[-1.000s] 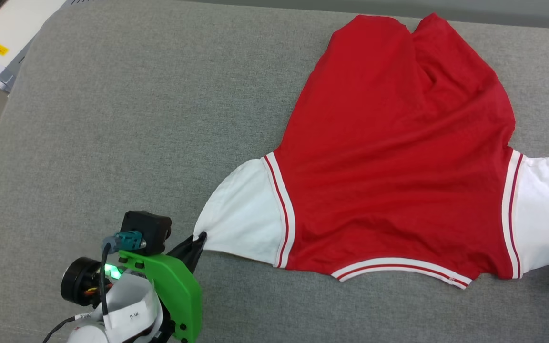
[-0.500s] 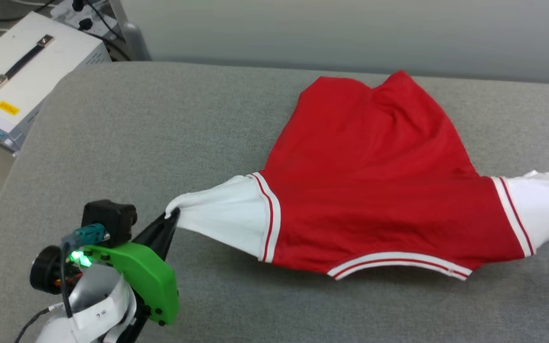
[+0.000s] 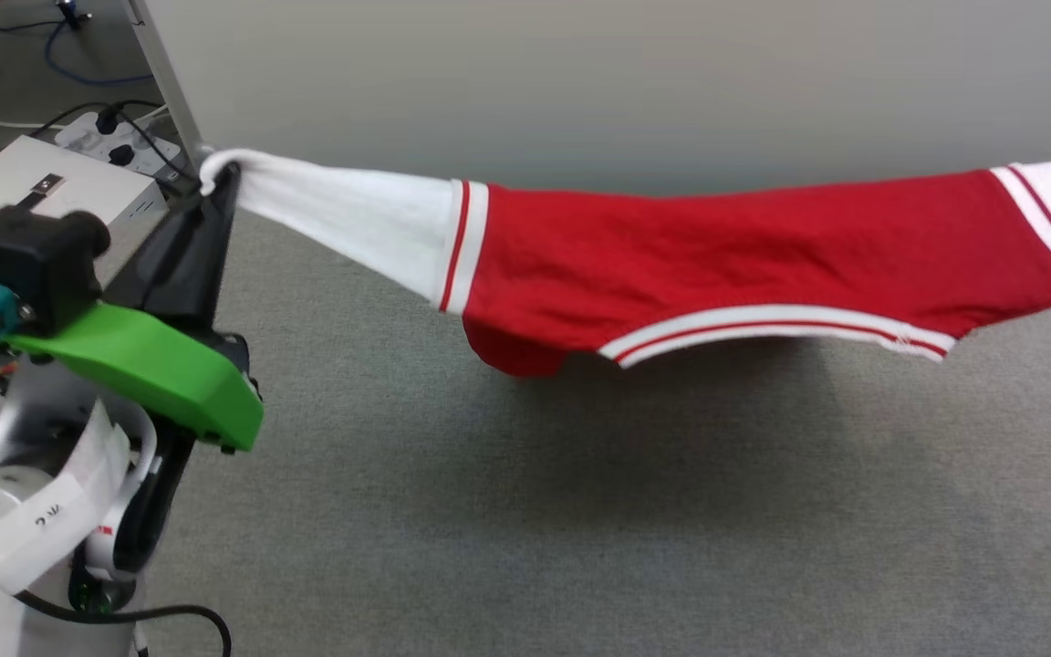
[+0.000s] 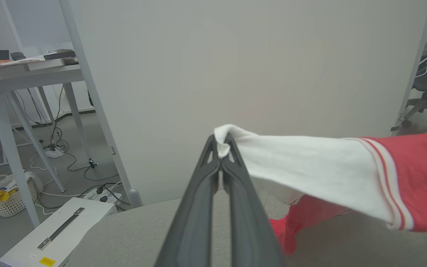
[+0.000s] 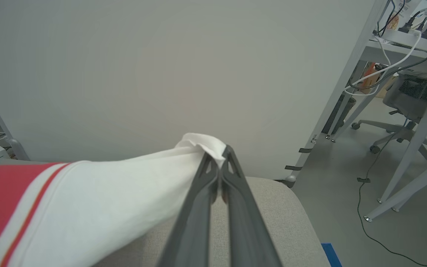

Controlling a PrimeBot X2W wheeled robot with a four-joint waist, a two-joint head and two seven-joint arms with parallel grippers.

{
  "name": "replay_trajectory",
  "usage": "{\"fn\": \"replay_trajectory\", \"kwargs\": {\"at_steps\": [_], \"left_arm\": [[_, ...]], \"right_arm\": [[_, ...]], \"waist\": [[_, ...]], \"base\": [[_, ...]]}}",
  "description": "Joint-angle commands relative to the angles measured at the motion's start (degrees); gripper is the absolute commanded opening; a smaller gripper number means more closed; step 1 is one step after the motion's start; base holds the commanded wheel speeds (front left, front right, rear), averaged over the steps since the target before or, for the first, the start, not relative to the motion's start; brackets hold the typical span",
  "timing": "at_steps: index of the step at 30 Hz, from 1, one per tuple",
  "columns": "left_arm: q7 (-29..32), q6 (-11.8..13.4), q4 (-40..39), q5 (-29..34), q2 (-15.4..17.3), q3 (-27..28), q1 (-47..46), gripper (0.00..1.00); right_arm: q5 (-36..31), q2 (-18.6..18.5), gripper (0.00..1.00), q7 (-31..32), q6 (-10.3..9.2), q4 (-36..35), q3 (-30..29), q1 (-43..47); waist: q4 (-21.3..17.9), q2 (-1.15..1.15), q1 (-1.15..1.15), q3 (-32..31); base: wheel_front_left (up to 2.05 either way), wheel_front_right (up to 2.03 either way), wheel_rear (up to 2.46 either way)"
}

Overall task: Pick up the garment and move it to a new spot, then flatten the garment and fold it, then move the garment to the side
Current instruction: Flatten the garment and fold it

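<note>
I hold the garment (image 3: 717,246) aloft, left gripper (image 3: 223,175) at nine o'clock, right gripper (image 5: 221,152) at three, jaws clenched on its sleeves; placing, flattening and folding remain.

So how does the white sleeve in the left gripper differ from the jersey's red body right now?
The sleeve is plain white; the body is red with striped trim. The sleeve tapers taut to a point in the shut left gripper; the body spreads wide and sags, a fold drooping at its left end. Both are one garment, strung between the left gripper and the right gripper.
</note>
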Motion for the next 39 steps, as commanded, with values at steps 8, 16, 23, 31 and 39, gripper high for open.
{"fn": "replay_trajectory", "kwargs": {"at_steps": [8,16,23,31,39], "left_arm": [[-1.74,-0.52,1.22,0.33,1.88,2.38,-10.22,0.0],[-0.33,-3.65,7.04,-0.4,5.48,3.1,-21.24,0.0],[0.44,-6.61,13.97,-0.71,8.27,1.96,-35.5,0.0],[-2.7,-8.41,26.16,0.14,9.37,-0.81,-56.09,0.0],[-11.25,-8.45,42.56,3.51,7.75,-2.56,-73.53,0.0]], "right_arm": [[1.41,-0.91,0.0,-0.74,-0.04,-0.12,2.16,-8.85],[1.5,-2.06,0.0,-1.24,-0.04,3.63,4.92,-19.97],[0.04,-2.77,0.0,-3.54,-0.04,10.13,7.43,-33.77],[-5.94,-1.56,0.0,-9.47,-0.04,22.5,10.18,-51.54],[-15.13,3.14,0.0,-17.72,-0.04,36.1,6.05,-68.79]], "waist": [[-2.39,0.63,0.0,0.64],[-3.4,0.63,0.0,7.31],[-3.32,0.63,0.0,17.88],[-2.9,0.63,0.0,29.77],[-2.72,0.63,0.0,37.58]], "base": [[0.0,0.0,0.0],[0.0,0.0,0.0],[0.0,0.0,0.0],[0.0,0.0,0.0],[0.0,0.0,0.0]]}}
